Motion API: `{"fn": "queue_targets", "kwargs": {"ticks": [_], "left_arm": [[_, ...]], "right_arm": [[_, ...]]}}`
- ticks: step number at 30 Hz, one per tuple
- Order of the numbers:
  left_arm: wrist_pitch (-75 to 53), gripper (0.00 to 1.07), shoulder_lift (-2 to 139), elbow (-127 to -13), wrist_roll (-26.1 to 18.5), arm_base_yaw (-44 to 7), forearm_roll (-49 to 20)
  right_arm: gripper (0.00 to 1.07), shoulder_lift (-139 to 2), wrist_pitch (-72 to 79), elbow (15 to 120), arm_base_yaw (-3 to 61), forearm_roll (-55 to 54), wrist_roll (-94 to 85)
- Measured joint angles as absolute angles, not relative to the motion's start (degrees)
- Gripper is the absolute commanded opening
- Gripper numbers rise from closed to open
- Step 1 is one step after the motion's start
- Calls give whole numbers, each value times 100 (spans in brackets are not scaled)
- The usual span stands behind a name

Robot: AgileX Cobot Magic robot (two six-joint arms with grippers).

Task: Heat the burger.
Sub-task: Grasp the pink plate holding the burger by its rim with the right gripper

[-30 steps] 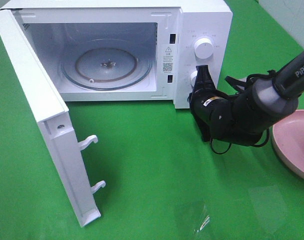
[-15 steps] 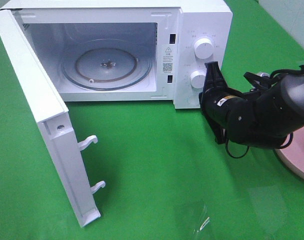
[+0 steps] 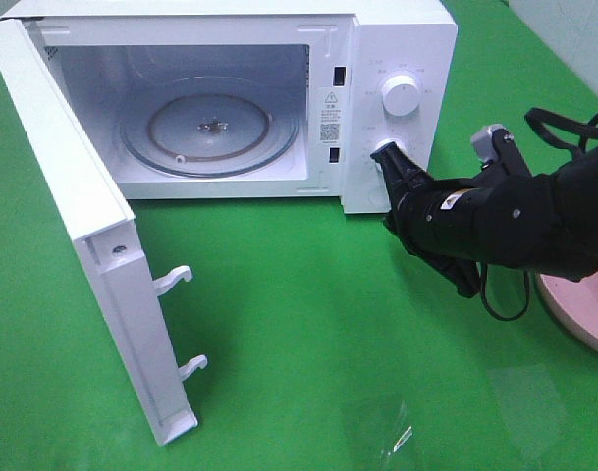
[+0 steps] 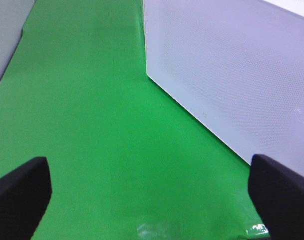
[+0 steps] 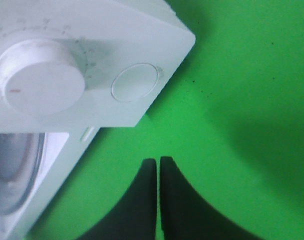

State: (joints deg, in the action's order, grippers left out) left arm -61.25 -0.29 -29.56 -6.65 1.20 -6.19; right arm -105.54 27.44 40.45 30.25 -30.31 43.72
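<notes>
No view shows the burger. The white microwave (image 3: 397, 29) stands with its door (image 3: 82, 245) swung wide to the left, and its glass turntable (image 3: 210, 132) is bare. My right gripper (image 3: 384, 157) is shut with nothing in it. Its tip points at the control panel by the lower knob (image 5: 39, 82), just below the round button (image 5: 134, 82); in the right wrist view the shut fingertips (image 5: 156, 164) hang over green cloth. My left gripper (image 4: 152, 200) is open beside the microwave's perforated side wall (image 4: 231, 70), out of the high view.
A pink plate (image 3: 573, 304) lies at the right edge, partly behind my right arm. The upper knob (image 3: 402, 95) sits above the gripper tip. The open door juts toward the front left. A scrap of clear film (image 3: 392, 432) lies on the green cloth in front.
My right arm has swung down and rolled over. Its shut gripper, first pointing upward beside the control panel, now points left at the lower knob. The left gripper stays open.
</notes>
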Motion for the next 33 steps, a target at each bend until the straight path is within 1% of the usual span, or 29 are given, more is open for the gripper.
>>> {"fn": "queue_targets", "kwargs": {"ticks": [1,7,9,12,13,14,16,23,25,28,29,30,32,33], "left_arm": [[-6125,100,-29,-2956,-665,120,-619],[-6125,100,-29,-2956,-665,120,-619],[-6125,100,-29,-2956,-665,120,-619],[-6125,100,-29,-2956,-665,120,-619],[-6125,100,-29,-2956,-665,120,-619],[-6125,100,-29,-2956,-665,120,-619],[-6125,100,-29,-2956,-665,120,-619],[-6125,100,-29,-2956,-665,120,-619],[-6125,100,-29,-2956,-665,120,-619],[-6125,100,-29,-2956,-665,120,-619],[-6125,100,-29,-2956,-665,120,-619],[-6125,100,-29,-2956,-665,120,-619],[-6125,100,-29,-2956,-665,120,-619],[-6125,100,-29,-2956,-665,120,-619]], "right_arm": [[2,-10416,2458,4039,3025,-3019,3982],[2,-10073,1656,4039,3025,-2893,3134],[2,-9849,1066,4039,3025,-2567,2693],[3,-9798,905,4039,3025,-2441,2641],[3,-9706,567,4039,3025,-2206,2561],[3,-9706,567,4039,3025,-2206,2561],[3,-9494,0,4039,3025,-1696,2527],[4,-9167,-590,4039,3025,-968,2527],[5,-8973,-1249,4142,3025,-435,2527],[5,-8927,-1467,4200,3025,-292,2527],[6,-8852,-1862,4320,3025,0,2527],[6,-8852,-1862,4320,3025,0,2527],[7,-8709,-2670,4624,3025,493,2527],[7,-8709,-2670,4624,3025,493,2527]]}}
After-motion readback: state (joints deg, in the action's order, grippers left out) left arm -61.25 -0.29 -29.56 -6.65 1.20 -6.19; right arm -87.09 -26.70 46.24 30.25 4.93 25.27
